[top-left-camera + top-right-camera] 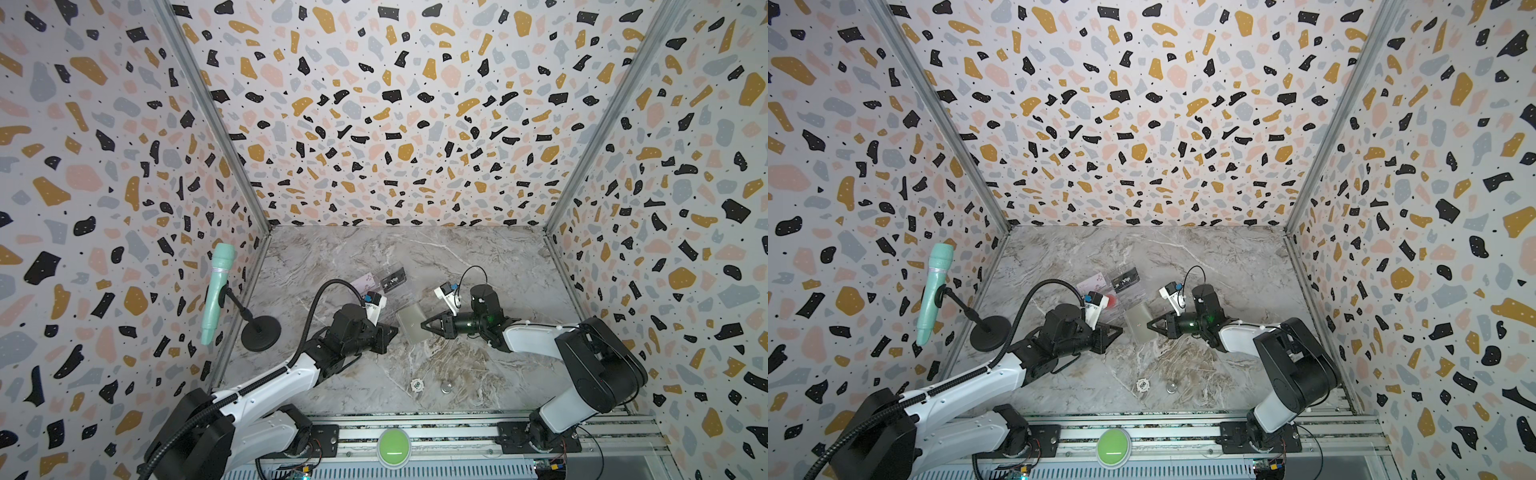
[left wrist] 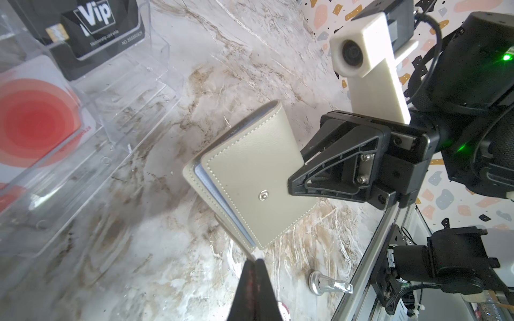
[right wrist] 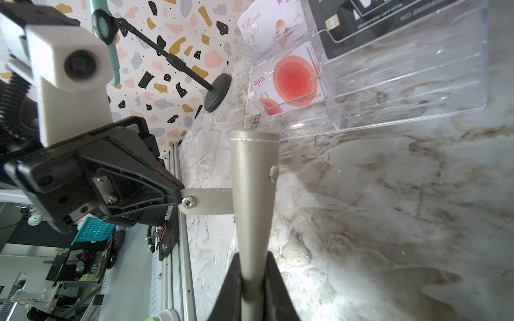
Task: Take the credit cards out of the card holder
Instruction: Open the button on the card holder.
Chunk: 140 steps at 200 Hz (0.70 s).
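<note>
where the two arms meet over the middle of the marble worktop (image 1: 478, 257), entry one: card holder (image 1: 409, 323), taupe-grey, covers nearly shut, tilted and apparently raised clear of the surface, set between the two grippers. right gripper (image 3: 252, 265): clamped on one edge of the holder, whose long axis runs across its fingertips. left gripper (image 3: 179, 193): pinched shut on the tip of the unsnapped strap (image 3: 212, 201), which runs out straight and sideways from the holder. the holder thus lies just beyond the left gripper, crosswise to it, joined by the strap alone. pale blue-grey leaves (image 2: 207, 180) show between the covers; whether any card sits among them cannot be told. entry two: clear tray (image 3: 417, 91), beyond the holder, nearer the left arm. contents: black vip card (image 2: 97, 25), red-circle card (image 3: 293, 80), white-pinkish card (image 3: 274, 30), each in its own pocket. judgement: the coming move likely turns on the strap drawing a cover open while the right gripper anchors.
</note>
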Tool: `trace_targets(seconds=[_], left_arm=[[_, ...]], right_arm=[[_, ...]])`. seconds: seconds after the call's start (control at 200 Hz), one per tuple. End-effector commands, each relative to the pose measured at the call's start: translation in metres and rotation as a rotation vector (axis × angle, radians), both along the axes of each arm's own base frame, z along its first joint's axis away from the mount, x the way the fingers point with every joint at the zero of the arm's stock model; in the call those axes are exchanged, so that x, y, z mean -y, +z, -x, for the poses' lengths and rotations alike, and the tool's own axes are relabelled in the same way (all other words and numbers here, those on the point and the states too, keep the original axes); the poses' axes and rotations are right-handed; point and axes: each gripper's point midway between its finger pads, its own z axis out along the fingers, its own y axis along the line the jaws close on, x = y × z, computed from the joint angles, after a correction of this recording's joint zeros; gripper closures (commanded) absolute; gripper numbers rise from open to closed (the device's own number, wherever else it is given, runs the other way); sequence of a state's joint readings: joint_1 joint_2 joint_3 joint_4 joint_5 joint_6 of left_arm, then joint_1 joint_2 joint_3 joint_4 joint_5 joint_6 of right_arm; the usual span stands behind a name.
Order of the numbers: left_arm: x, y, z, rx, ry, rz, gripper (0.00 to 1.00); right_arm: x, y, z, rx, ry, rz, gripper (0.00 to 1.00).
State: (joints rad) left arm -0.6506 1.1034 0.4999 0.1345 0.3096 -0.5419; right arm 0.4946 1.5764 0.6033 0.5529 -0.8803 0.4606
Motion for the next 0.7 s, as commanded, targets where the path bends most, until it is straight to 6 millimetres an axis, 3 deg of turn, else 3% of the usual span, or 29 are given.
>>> trace_targets(seconds=[0.0,0.145,0.395,0.696], left_arm=[[-0.004,0.018,-0.007,0.086,0.021,0.013,1.00],[-0.011,0.021,-0.009,0.108,0.054,0.012,1.00],[-0.008,0.024,-0.006,0.119,0.028,0.024,0.76],[0.000,0.029,-0.006,0.142,0.011,0.101,0.59]], right_arm=[[0.004,0.015,-0.002,0.020,-0.001,-0.053,0.92],[0.006,0.029,0.000,0.048,0.010,-0.073,0.92],[0.008,0.052,0.006,0.087,0.024,-0.100,0.92],[0.010,0.083,0.009,0.136,0.014,-0.138,0.93]])
